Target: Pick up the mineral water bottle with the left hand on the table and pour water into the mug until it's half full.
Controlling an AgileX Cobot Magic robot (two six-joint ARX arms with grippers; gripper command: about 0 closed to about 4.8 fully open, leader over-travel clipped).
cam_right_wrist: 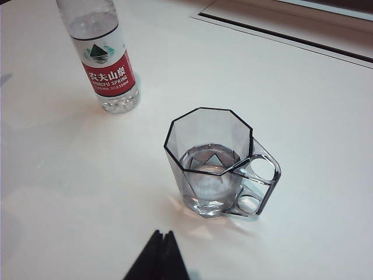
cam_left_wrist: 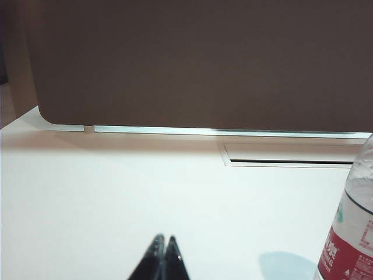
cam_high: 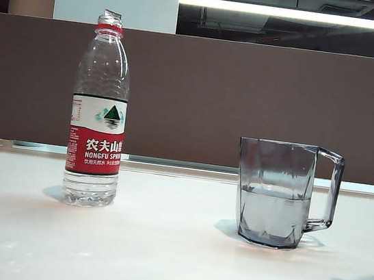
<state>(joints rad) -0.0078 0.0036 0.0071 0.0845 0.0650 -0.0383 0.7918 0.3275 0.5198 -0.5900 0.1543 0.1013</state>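
Starting nearest, the right gripper (cam_right_wrist: pixel 164 236) hangs clenched, fingertips pressed together and empty, above the white table (cam_high: pixel 157 260) just short of the mug (cam_high: pixel 278 193). That faceted grey mug stands upright on the right, handle pointing away from the bottle, with water (cam_high: pixel 272 213) filling roughly its lower half. The left gripper (cam_left_wrist: pixel 164 242) is clenched too, holding nothing, well above bare tabletop beside the mineral water bottle (cam_high: pixel 99 111). Uncapped and upright, the bottle stands left, well apart from the mug; behind runs a brown partition (cam_high: pixel 247 100)
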